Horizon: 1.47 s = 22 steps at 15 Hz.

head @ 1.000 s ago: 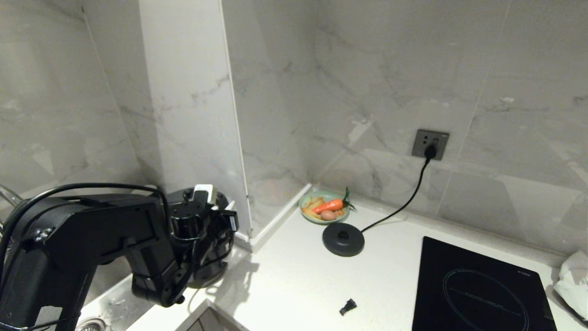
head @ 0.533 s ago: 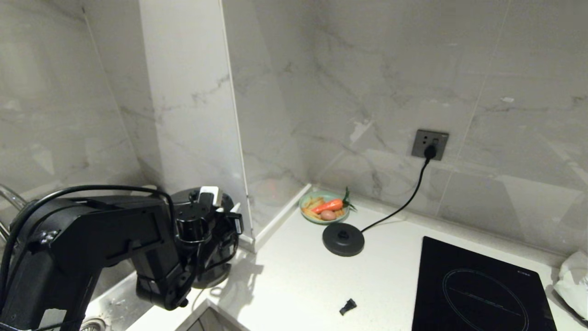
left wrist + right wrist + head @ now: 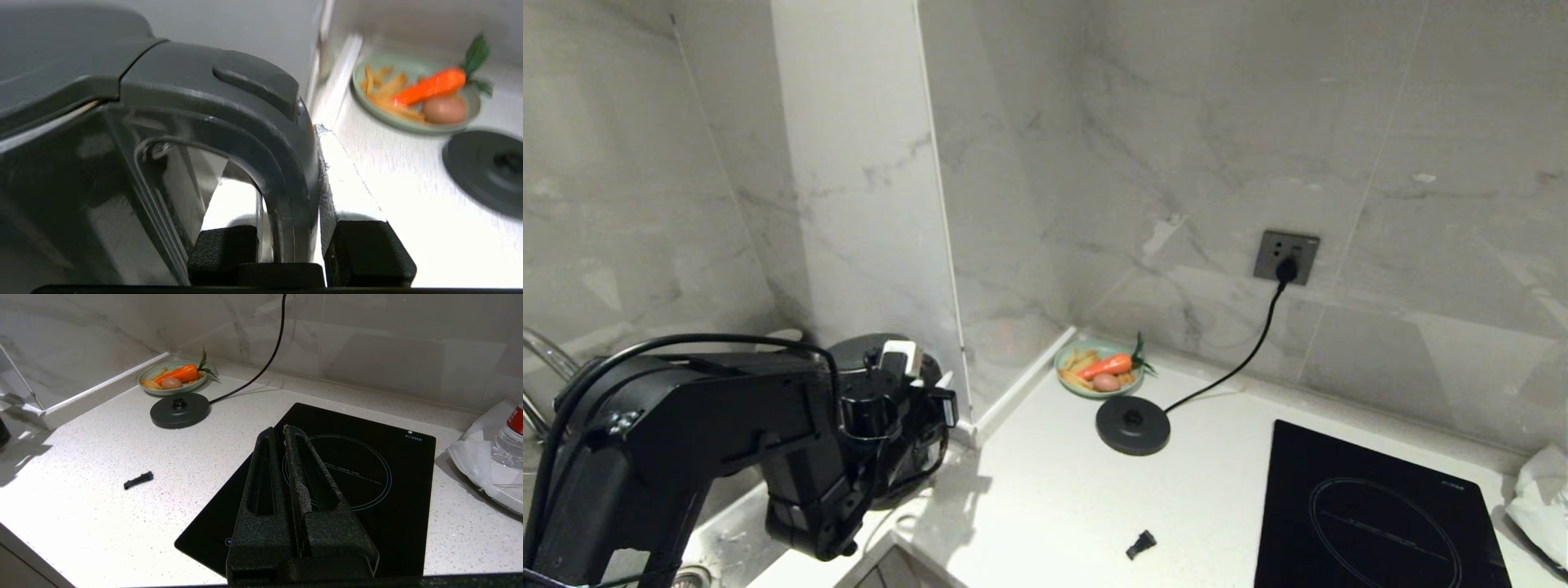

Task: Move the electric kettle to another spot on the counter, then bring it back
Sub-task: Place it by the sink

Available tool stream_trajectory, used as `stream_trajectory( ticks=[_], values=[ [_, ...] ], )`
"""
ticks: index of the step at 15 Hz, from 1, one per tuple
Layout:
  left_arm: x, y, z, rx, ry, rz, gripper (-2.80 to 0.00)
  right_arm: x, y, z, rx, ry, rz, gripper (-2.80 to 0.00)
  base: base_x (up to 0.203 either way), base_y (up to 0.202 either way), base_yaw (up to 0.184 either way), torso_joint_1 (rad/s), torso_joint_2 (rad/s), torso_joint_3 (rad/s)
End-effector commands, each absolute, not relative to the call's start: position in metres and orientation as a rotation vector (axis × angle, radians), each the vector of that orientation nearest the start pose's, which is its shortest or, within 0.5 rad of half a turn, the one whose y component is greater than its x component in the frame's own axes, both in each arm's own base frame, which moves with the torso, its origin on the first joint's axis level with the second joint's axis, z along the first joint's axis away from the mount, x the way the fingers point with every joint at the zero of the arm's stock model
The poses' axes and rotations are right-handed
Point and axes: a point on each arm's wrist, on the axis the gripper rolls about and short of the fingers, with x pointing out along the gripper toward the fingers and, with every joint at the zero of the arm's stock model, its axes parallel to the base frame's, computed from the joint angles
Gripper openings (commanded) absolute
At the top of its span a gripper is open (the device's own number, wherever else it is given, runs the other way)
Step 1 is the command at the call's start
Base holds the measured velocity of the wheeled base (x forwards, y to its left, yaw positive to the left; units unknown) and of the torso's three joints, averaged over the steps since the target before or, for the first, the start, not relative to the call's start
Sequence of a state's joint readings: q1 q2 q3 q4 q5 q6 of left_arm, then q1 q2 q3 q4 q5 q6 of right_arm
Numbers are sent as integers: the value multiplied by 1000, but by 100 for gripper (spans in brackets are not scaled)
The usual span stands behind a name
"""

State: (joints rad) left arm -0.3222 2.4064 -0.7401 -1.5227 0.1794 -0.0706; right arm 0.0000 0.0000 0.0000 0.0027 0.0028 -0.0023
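The electric kettle (image 3: 102, 163), glossy black with a flat lid (image 3: 862, 353), stands at the left beside the wall pillar and is largely hidden behind my left arm in the head view. My left gripper (image 3: 292, 245) is shut on its loop handle (image 3: 282, 183), one finger inside the loop and one outside. I cannot tell whether the kettle rests on the counter (image 3: 1045, 506) or hangs just above it. My right gripper (image 3: 282, 435) is shut and empty, parked over the induction hob (image 3: 347, 477), outside the head view.
The kettle's round black base (image 3: 1133, 425) sits mid-counter, corded to the wall socket (image 3: 1286, 256). Behind it is a green plate (image 3: 1072, 382) of carrot and egg. A small black piece (image 3: 1141, 544) lies near the front. The sink (image 3: 719, 531) lies at the left, a white bag (image 3: 1539, 490) at the far right.
My left arm and the kettle in its grip have shifted a little to the right, toward the pillar. Everything else on the counter stays put.
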Motion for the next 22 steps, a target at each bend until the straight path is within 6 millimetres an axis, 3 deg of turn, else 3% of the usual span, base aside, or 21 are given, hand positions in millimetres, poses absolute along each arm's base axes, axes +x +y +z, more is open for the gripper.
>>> stream_trajectory(
  ticks=[1, 13, 22],
  values=[
    [356, -120, -1, -30, 177, -146, -280, -23, 0, 75, -3, 3, 3, -280, 0, 0, 0, 0, 0, 0],
    [348, -124, -9, -11, 209, -139, -280, -23, 0, 75, -3, 3, 3, -280, 0, 0, 0, 0, 0, 0],
    [360, -129, -13, 13, 179, -103, -280, -23, 0, 75, -3, 3, 3, -280, 0, 0, 0, 0, 0, 0]
  ],
)
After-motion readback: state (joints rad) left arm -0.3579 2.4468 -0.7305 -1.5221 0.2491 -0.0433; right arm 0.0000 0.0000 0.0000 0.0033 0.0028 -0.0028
